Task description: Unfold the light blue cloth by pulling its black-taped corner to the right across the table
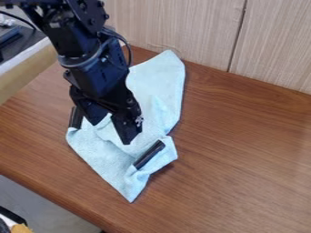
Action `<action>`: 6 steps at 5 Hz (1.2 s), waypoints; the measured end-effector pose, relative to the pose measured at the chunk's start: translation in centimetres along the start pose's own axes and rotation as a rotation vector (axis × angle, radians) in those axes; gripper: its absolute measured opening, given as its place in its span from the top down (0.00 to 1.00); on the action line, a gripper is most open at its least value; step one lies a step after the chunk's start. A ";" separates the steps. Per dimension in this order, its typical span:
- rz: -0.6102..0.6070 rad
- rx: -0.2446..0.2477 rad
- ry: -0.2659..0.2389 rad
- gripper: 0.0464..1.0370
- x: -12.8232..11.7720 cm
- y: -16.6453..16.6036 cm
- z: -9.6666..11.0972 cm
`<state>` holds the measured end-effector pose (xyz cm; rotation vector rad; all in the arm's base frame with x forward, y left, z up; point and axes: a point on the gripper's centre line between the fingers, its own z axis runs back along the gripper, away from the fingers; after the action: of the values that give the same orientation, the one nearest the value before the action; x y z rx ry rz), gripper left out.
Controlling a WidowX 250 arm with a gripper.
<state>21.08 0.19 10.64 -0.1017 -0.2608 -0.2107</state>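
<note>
The gripper (107,146) has its jaws spread wide, the light-blue cloth (159,82) rumpled between and beyond them; a sure pinch wants a raised fold centred between the jaws, closed on low and gently

Pale-blue fabric cloth (161,77): middle hidden behind black angular gripper (112,131); contact with jaws indeterminate. Short black bar (148,154) below right of jaws, narrow black piece (76,117) left of jaws: full extents hidden, identities unclear. Small white marking (139,120) beside jaws: illegible. Black jointed arm (76,41) above jaws: cut off by top edge. Orange-yellow item (21,228), far below left of jaws: cut off, unidentifiable.
</note>
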 end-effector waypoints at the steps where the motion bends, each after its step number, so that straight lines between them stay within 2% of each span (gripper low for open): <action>1: 0.013 -0.005 0.013 0.04 -0.1 0.0 -0.3; 2: 0.100 0.003 0.017 0.04 1.6 1.3 -0.9; 3: 0.204 0.024 -0.006 0.04 3.9 3.2 -0.9; 4: 0.318 0.084 -0.006 0.04 5.8 5.3 -2.0; 5: 0.401 0.133 0.031 0.04 5.9 6.6 -3.8; 6: 0.445 0.168 0.028 0.04 5.7 7.4 -5.3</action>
<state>29.37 5.60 6.52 0.0109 -0.2212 0.2520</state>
